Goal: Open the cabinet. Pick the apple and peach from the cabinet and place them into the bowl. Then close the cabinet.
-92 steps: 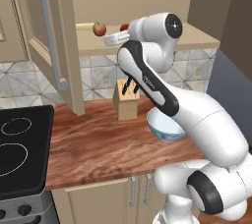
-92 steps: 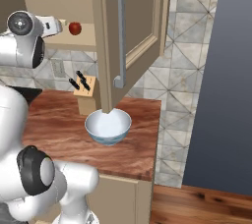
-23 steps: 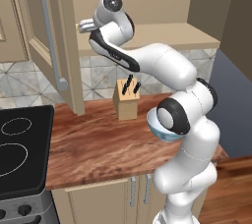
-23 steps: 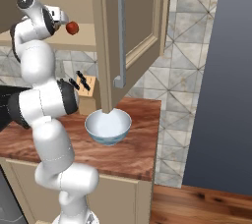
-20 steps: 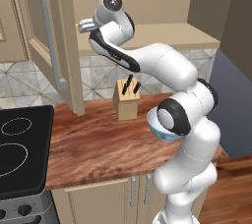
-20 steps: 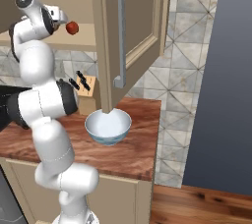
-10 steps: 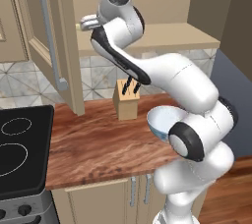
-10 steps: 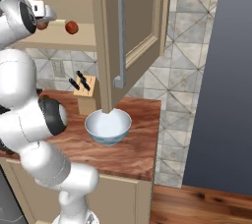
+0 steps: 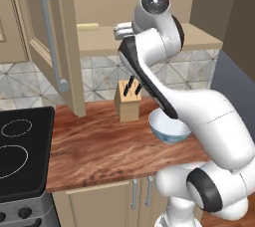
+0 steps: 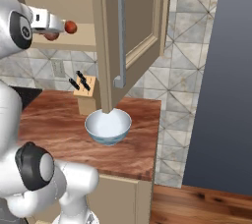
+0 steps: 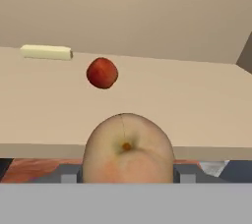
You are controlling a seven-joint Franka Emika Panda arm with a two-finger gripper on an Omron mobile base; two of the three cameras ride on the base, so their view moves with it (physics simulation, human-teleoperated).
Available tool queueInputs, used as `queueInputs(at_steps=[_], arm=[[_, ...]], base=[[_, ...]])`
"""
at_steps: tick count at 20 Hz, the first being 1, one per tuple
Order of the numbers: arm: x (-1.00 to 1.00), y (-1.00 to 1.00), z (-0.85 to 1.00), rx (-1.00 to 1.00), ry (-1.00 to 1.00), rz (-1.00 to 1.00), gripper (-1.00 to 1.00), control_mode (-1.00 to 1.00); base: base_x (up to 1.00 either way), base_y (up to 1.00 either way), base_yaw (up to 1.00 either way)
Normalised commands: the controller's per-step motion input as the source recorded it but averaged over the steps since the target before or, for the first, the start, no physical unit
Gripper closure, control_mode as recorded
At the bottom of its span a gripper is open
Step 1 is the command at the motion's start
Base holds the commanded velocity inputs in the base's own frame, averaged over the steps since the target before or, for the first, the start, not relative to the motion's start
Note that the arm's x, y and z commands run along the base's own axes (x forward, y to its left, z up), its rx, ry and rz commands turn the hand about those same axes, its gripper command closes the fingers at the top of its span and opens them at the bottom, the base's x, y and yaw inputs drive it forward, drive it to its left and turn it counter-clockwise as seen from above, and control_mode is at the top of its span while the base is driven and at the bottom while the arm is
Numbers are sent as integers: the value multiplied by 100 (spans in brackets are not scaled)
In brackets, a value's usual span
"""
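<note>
Currently, left base view: one cabinet [image 9: 60,47], door swung open, its one visible bar handle [image 9: 52,42] running vertical. One bowl [image 9: 168,127] upright on the counter [image 9: 99,146], just right of one knife block [image 9: 128,102]. One pale stick-shaped item [image 9: 87,27] lies flat on the shelf, long axis left-right. The arm reaches up to shelf height; the gripper fingers show just left of the wrist here.

Right base view: gripper [image 10: 55,31] at the shelf front, left of the open door. One red apple [image 10: 71,27] sits on the shelf just right of the gripper. A reddish fruit shows under the gripper; contact unclear from this side. Bowl below and right of it, mouth up, empty.

Hand view: one peach [image 11: 128,148] fills the space between the finger tips, stem dimple facing the camera, jaws partly closed against its sides, so the peach is held. Apple beyond it on the shelf, up and left, apart from it. Stick item farther left, long axis across the view.
</note>
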Motion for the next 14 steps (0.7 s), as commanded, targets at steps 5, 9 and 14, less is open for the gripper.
queueInputs(at_steps=[5, 9, 14], arm=[[-100, -100, -52, -4, 12, -17, 100, -100], [-66, -85, -89, -10, 21, -5, 100, -100], [-7, -68, -83, 0, 21, 0, 100, -100]], base=[[0, 0, 0], [0, 0, 0], [0, 0, 0]])
